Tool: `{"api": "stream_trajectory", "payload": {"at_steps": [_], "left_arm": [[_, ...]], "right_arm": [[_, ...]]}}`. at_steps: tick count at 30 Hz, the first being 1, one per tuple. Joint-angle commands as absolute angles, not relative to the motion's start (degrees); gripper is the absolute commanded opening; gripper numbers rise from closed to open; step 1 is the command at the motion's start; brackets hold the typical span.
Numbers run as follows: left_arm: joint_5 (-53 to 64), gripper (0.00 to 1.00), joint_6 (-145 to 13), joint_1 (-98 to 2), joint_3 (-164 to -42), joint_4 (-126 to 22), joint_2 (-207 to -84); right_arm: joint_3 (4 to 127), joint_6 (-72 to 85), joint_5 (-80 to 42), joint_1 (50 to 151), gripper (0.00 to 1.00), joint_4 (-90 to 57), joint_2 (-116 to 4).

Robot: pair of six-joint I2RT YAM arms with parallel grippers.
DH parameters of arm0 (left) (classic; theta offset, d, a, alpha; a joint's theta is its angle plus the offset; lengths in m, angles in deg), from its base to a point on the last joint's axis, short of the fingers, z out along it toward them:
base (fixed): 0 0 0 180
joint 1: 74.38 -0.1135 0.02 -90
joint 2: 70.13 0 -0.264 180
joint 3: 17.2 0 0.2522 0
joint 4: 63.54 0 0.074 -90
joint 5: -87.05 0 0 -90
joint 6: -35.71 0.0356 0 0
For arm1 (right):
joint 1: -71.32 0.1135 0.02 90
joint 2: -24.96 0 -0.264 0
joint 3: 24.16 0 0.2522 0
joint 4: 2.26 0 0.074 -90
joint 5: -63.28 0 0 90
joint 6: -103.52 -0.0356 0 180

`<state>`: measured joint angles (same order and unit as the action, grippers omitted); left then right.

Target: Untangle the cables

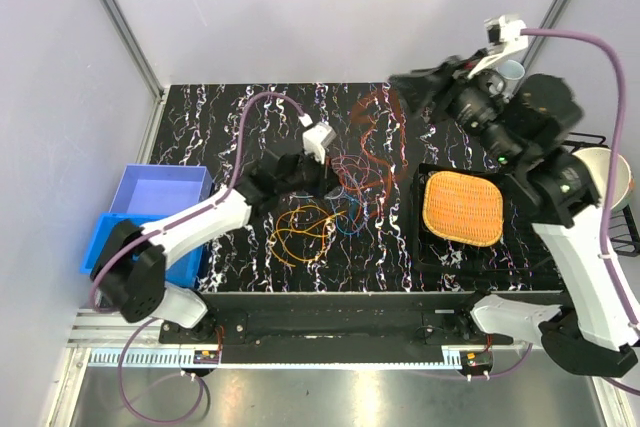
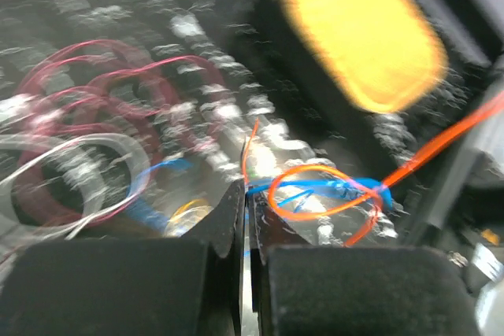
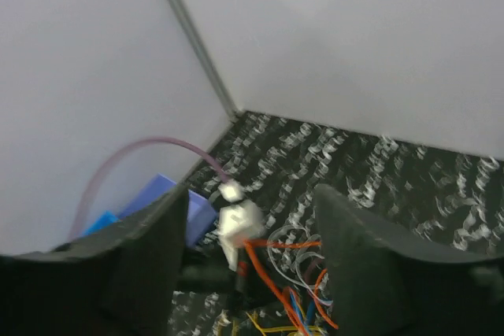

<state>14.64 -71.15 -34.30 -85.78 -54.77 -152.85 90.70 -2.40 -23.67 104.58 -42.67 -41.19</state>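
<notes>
The cables (image 1: 305,227) lie mid-bench. Yellow-orange loops sit toward the near edge, red ones (image 2: 102,92) toward the far edge, and blue runs between them. The heap's long axis goes diagonally from near-left to far-right. A faint reddish coil close to the far edge is too blurred for me to read.

My left gripper (image 2: 244,194) is raised well above the tangle, clenched on an orange strand (image 2: 250,143) that rises from its tips. The same colour crosses a blue knot (image 2: 370,193) just to the right.

I judge this as the first separation, with one strand pinched and nothing pulled free. Next I need a slow draw toward the left edge, watching that knot.

My right gripper (image 3: 248,202) hangs high over the far-right corner, its fingers (image 3: 150,265) spread and holding nothing. The mat (image 1: 462,209) sits by the right edge, and the bin (image 1: 160,192) is off the left edge.
</notes>
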Motion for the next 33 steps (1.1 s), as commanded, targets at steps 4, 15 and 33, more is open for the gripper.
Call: {"api": "stream_trajectory", "payload": {"at_steps": [4, 15, 33], "left_arm": [[-10.3, 0.00, -65.0, -34.4, -93.6, -28.1, -142.1], [-13.1, 0.00, -64.8, -34.6, -96.3, -21.3, -139.1], [-6.0, 0.00, -62.2, -34.6, -98.1, -19.5, -135.6]], "right_arm": [[78.4, -8.3, -30.0, 104.5, 1.00, -44.3, -46.2], [60.6, -14.2, -7.8, 104.5, 0.88, -28.4, -46.6], [56.7, -8.8, 4.8, 104.5, 0.70, -21.6, -54.2]]}}
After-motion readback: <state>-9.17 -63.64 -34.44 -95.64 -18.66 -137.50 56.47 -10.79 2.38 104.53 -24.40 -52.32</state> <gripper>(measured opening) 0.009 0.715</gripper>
